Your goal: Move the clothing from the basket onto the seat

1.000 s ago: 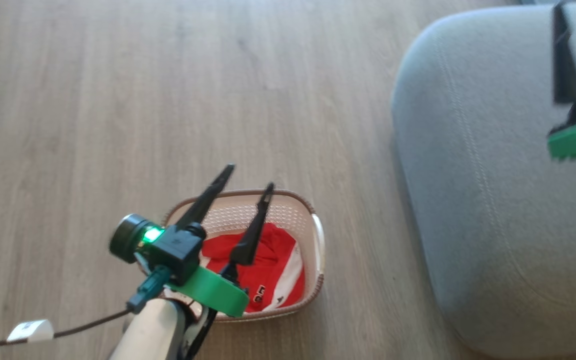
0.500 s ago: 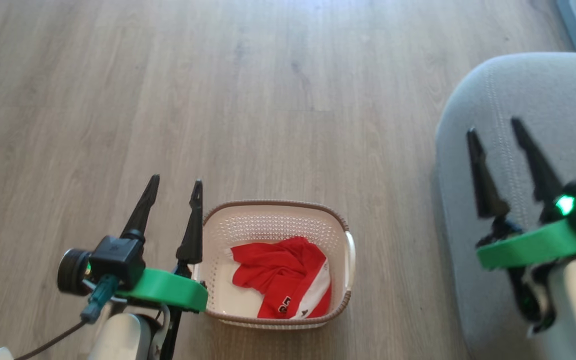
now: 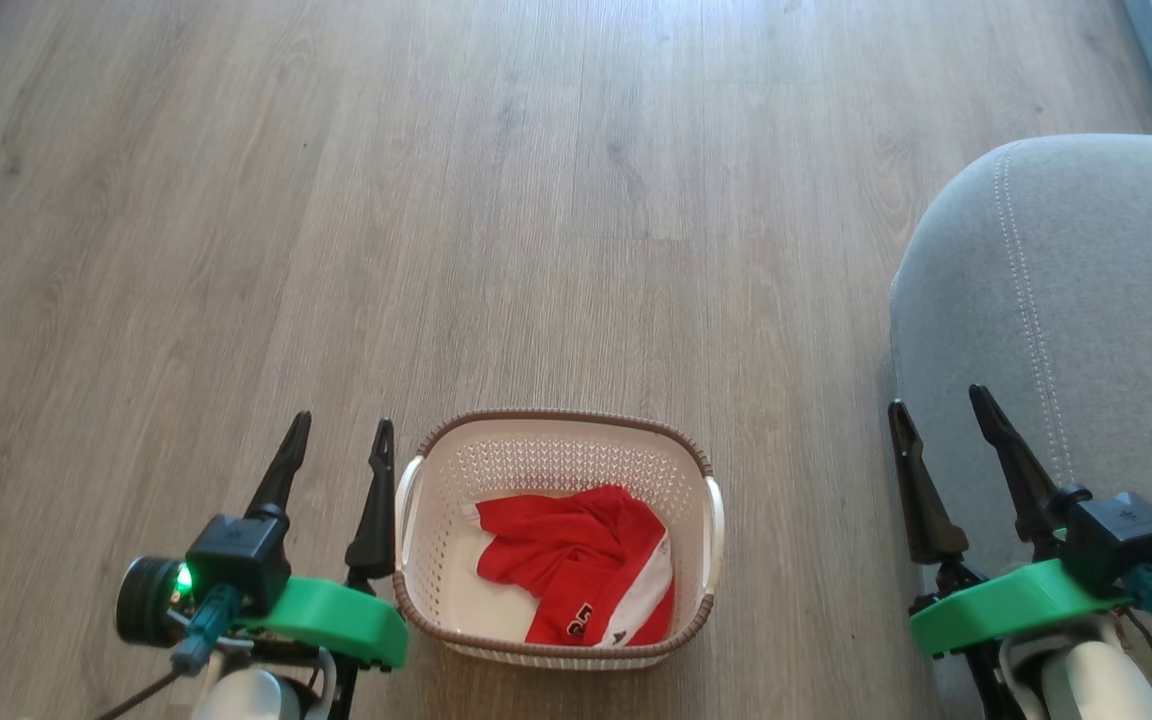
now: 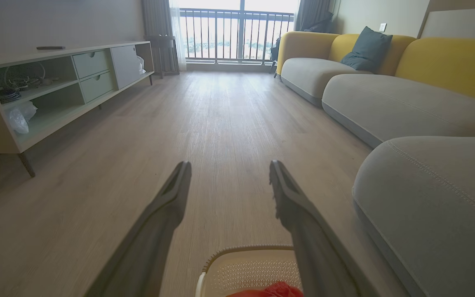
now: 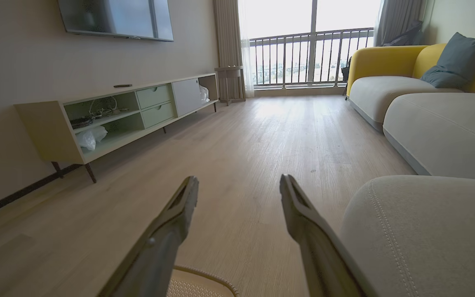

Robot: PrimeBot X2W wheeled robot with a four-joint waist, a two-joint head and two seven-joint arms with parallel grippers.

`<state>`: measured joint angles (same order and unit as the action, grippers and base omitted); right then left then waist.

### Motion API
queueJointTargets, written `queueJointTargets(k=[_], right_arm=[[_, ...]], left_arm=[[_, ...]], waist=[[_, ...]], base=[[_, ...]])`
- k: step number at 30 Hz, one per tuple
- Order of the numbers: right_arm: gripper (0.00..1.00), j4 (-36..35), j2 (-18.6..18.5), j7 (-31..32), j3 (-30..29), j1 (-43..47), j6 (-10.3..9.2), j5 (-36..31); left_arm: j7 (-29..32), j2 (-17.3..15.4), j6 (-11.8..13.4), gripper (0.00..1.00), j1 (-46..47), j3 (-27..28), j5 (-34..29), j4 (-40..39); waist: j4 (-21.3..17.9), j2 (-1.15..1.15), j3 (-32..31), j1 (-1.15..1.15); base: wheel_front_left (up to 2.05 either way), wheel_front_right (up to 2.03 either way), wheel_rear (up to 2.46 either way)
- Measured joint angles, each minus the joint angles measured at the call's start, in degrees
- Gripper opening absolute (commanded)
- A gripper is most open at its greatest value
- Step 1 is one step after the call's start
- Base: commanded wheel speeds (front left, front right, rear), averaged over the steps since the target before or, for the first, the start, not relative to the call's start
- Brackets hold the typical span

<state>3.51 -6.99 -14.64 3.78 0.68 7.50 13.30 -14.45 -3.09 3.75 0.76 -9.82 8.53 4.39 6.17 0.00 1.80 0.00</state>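
A cream perforated basket (image 3: 546, 460) with a brown rim stands on the wooden floor, holding a crumpled red and white garment (image 3: 581, 565) with a dark printed patch. My left gripper (image 3: 341, 437) is open just left of the basket, nothing between its fingers. My right gripper (image 3: 936, 408) is open at the grey seat's (image 3: 1086, 330) near left edge. The left wrist view shows the basket rim (image 4: 245, 249) and a bit of red fabric (image 4: 272, 291) below the open left gripper (image 4: 229, 167). In the right wrist view the open right gripper (image 5: 239, 181) points down the room beside the seat (image 5: 423, 231).
A long low TV cabinet (image 5: 118, 115) lines the left wall, with a screen above it. More grey and yellow sofa sections (image 4: 390, 99) with a dark cushion run along the right. A balcony door with railings (image 4: 237, 35) closes the far end. Wooden floor (image 3: 496, 220) stretches ahead.
The head camera has swung left, so the basket now sits centred. Both arms have settled low at either side of it, and the right gripper, earlier over the seat, now stands at its edge.
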Motion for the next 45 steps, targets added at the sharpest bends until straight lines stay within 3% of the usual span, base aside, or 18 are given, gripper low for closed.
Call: queueJointTargets(k=[15, 45], right_arm=[[1.0, 2.4, 3.7, 0.0, -7.8, 2.1, 0.0, -6.0], [1.0, 3.8, 4.4, 0.0, -8.2, 1.9, 0.0, -6.7]], left_arm=[[0.0, 0.0, 0.0, 1.0, -1.0, -0.9, -0.5, 0.6], [0.0, 0.0, -0.6, 1.0, -0.9, -1.0, -1.0, 1.3]], waist=[[-0.4, 0.0, -0.8, 0.0], [-1.4, 0.0, 0.6, 0.0]], base=[[0.0, 0.0, 0.0], [0.0, 0.0, 0.0]])
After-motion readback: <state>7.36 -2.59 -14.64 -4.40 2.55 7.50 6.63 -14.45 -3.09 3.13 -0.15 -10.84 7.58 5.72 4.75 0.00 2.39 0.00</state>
